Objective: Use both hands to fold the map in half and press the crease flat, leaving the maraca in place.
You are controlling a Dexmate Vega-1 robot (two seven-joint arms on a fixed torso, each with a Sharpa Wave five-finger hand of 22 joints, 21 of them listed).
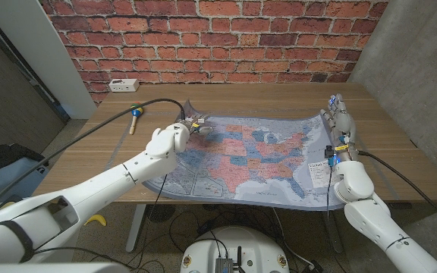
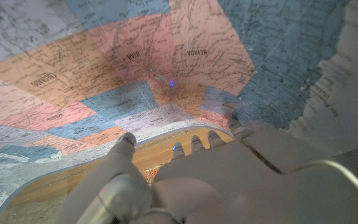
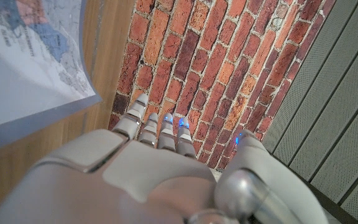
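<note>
The colourful US map [image 1: 256, 155] lies spread out on the wooden table [image 1: 400, 163]. My left hand [image 1: 190, 126] is at the map's far left corner, and its fingertips [image 2: 193, 142] reach the map [image 2: 135, 68] edge, where a strip of wood shows beneath. Nothing is pinched between thumb and fingers. My right hand [image 1: 338, 121] is held well above the table by the map's right side, fingers [image 3: 160, 127] straight and together, holding nothing. The map corner [image 3: 36, 68] curls up beside it. The maraca [image 1: 134, 115] lies left of the map, clear of both hands.
A small white box sits at the table's far left edge by the brick wall [image 1: 226, 38]. Bare wood lies between the map's far edge and the wall. The map's near edge is close to the table's front edge.
</note>
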